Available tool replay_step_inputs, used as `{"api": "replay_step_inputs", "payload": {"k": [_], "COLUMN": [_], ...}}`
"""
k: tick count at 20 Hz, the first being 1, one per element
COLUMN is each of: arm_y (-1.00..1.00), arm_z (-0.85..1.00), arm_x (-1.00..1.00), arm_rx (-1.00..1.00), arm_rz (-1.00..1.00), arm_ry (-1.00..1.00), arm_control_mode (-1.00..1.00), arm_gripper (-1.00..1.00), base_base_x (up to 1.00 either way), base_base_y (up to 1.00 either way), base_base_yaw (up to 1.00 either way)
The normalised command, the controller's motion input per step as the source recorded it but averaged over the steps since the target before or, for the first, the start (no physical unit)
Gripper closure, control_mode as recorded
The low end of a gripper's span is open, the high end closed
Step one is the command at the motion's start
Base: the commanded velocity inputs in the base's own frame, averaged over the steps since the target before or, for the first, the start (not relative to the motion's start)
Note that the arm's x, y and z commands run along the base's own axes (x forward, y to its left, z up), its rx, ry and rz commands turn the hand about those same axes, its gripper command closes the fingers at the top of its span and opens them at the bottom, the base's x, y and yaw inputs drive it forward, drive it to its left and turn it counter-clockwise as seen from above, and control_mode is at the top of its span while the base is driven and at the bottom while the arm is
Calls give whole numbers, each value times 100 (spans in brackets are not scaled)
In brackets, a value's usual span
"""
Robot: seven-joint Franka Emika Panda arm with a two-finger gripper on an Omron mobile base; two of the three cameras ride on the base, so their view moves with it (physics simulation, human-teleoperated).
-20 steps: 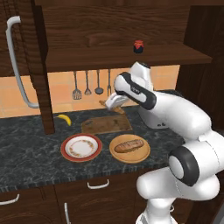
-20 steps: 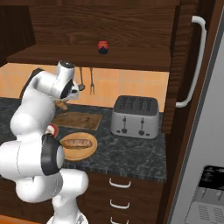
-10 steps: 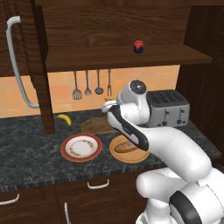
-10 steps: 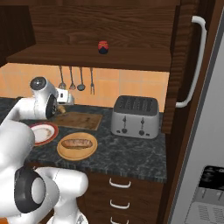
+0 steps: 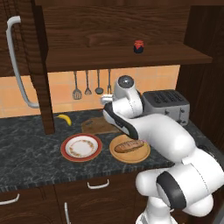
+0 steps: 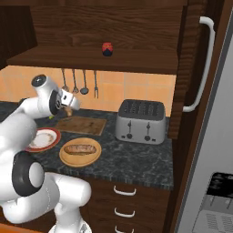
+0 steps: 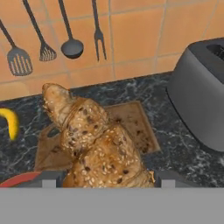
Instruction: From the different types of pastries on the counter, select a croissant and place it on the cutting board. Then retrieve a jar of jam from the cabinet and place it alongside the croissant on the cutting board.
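In the hand view you had the croissant (image 7: 94, 144) clamped between the gripper's fingertips (image 7: 105, 181), filling the lower middle of the frame. Its long axis ran from the lower centre up toward the upper left, one pointed tip reaching out past the far edge of the cutting board (image 7: 131, 124). The board lay directly beyond and beneath the pastry, between the banana (image 7: 9, 122) at the left edge and the toaster (image 7: 199, 94) at the right, so I judged your next move to be a straight lowering. The croissant looked golden-brown, lumpy and flaky. In the right base view the gripper (image 6: 69, 109) hung above the board's left end (image 6: 84, 124), apart from it. The jar of jam (image 5: 138, 46) stood on the cabinet shelf, top centre.
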Motion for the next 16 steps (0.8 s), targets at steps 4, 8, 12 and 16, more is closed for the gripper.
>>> {"api": "replay_step_inputs", "payload": {"k": [4,8,12,16], "arm_y": [-5,-9,-36,-25], "arm_z": [7,-30,-54,-46], "arm_x": [0,47,49,0], "arm_rx": [2,1,10,13], "arm_rz": [-19,-15,-7,0], "arm_ry": [11,4,5,0], "arm_control_mode": [-100,-100,-100,-100], "arm_gripper": [100,100,100,100], "base_base_x": [0,0,0,0], "base_base_y": [0,0,0,0], "base_base_yaw": [0,0,0,0]}}
